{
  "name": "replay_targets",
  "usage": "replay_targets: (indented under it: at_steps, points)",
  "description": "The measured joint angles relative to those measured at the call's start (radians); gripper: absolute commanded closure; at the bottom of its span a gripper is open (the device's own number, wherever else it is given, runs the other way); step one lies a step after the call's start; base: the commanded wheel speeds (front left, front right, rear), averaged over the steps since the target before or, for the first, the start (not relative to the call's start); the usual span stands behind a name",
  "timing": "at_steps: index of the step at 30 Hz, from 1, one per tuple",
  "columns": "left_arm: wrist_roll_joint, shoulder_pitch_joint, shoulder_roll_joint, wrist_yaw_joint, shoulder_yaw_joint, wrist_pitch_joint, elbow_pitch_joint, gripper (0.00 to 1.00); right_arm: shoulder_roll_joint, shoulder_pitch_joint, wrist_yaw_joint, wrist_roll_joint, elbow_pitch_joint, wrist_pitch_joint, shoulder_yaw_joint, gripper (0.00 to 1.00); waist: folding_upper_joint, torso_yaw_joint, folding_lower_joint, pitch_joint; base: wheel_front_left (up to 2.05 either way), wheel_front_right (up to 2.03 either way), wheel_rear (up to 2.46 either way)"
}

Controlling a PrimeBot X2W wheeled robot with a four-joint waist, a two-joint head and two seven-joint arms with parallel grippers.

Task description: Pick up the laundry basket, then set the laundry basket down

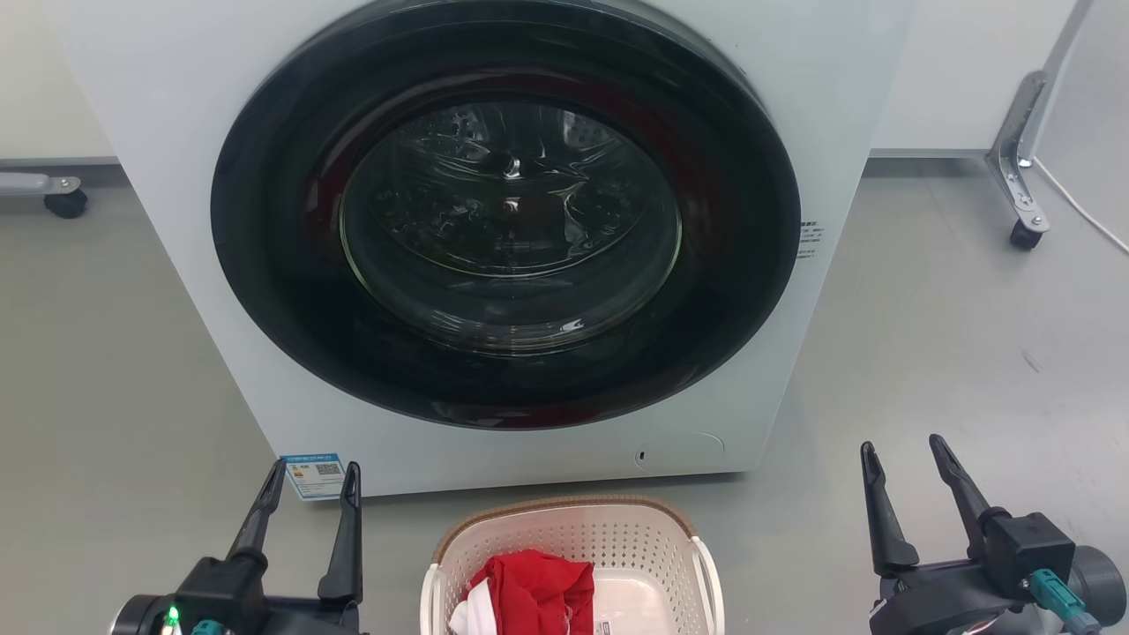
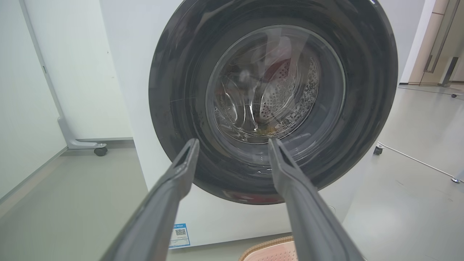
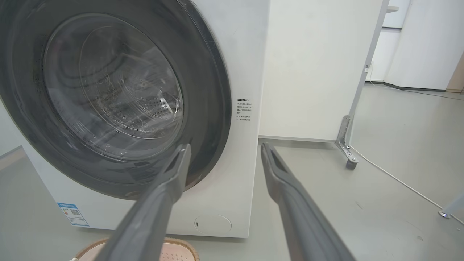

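The laundry basket (image 1: 635,551), cream-white and perforated with a brown woven-look rim, stands on the floor at the bottom centre of the head view. Red and white cloth (image 1: 529,591) lies inside it. Its rim peeks in at the bottom of the left wrist view (image 2: 270,248) and the right wrist view (image 3: 177,250). My left gripper (image 1: 316,472) hangs open to the basket's left, apart from it. My right gripper (image 1: 901,448) is open to the basket's right, also clear of it. Neither holds anything.
A white front-loading washer (image 1: 820,106) with a shut round dark glass door (image 1: 507,216) stands directly behind the basket. White partition panels on castor feet (image 1: 1023,234) flank it, and a white cable (image 1: 1080,207) runs along the grey floor at the right.
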Motion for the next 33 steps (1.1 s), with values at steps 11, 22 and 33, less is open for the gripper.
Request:
replay_targets:
  at_steps: [11,22,33]
  points:
    - [-0.003,0.006,-0.015,0.000,0.022,0.005,-0.002,0.00,0.004,0.002,0.001,0.002,0.000,0.000,-0.021,0.00,0.0000,0.000,0.0000,0.002,0.00,0.00,0.00]
    - [-0.003,0.018,-0.025,0.000,0.034,0.022,0.004,0.00,0.014,0.015,0.014,0.002,0.007,0.000,-0.031,0.00,0.0000,0.004,0.0000,0.004,0.00,0.00,0.00]
    - [-0.003,0.022,-0.037,0.000,0.034,0.033,0.016,0.00,0.027,0.020,0.023,0.002,0.016,0.000,-0.034,0.00,0.0000,0.005,0.0000,0.023,0.00,0.00,0.00]
